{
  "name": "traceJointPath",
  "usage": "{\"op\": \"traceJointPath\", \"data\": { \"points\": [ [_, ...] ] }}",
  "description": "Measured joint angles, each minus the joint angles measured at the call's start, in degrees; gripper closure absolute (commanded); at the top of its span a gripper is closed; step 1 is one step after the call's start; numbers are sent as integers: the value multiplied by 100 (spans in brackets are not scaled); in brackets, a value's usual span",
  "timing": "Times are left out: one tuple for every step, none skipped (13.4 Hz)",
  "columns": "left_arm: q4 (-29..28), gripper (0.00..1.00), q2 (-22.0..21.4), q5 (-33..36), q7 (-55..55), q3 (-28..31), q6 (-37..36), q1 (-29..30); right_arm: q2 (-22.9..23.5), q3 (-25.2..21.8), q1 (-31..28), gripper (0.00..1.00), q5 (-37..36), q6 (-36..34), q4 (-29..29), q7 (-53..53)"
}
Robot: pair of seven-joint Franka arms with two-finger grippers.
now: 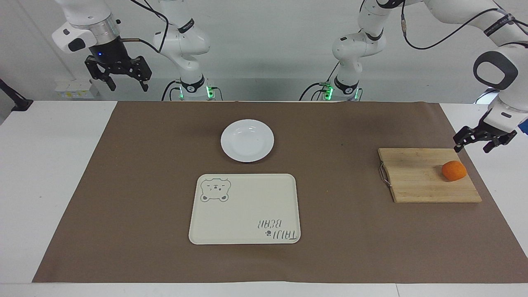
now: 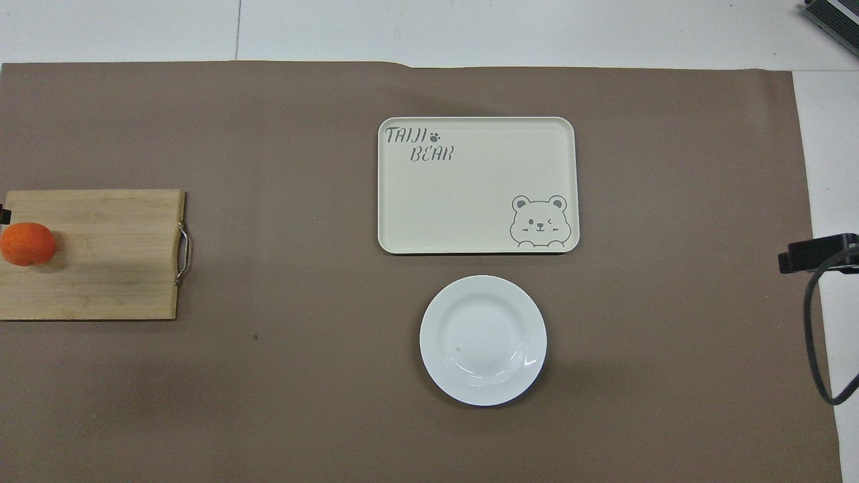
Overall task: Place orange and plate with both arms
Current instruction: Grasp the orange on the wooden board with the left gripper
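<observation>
"TAIJI BEAR" lettering with a paw print on the cream tray [image 2: 470, 181], opposite its bear drawing

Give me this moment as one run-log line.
left gripper: open, above cutting board edge by orange | right gripper: open, raised, waiting | plate: on mat, untouched | tray: empty

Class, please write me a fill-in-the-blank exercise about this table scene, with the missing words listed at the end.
1. The orange lies on the wooden ____.
2. The white plate sits ____ to the robots than the bear tray.
3. The left claw hangs open well above the table, beside the board's corner nearest the ____.
4. The right claw, raised and waiting at its own end of the table, holds ____.

Missing words: board; nearer; orange; nothing
</observation>
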Motion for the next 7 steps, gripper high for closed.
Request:
{"op": "traceJointPath", "data": {
  "points": [
    [-48, 0, 141, 0, 74, 1, 215, 67, 0, 0, 0, 0, 0, 0, 0, 0],
    [-120, 0, 271, 0, 109, 0, 425, 122, 0, 0, 0, 0, 0, 0, 0, 0],
    [-206, 0, 376, 0, 122, -1, 594, 168, 0, 0, 0, 0, 0, 0, 0, 0],
    [-291, 0, 484, 0, 136, 1, 757, 196, 0, 0, 0, 0, 0, 0, 0, 0],
    [-366, 0, 592, 0, 138, -1, 937, 209, 0, 0, 0, 0, 0, 0, 0, 0],
    [-429, 0, 688, 0, 138, -3, 1085, 215, 0, 0, 0, 0, 0, 0, 0, 0],
    [-500, 0, 771, 0, 138, -5, 1175, 227, 0, 0, 0, 0, 0, 0, 0, 0]
  ]
}}
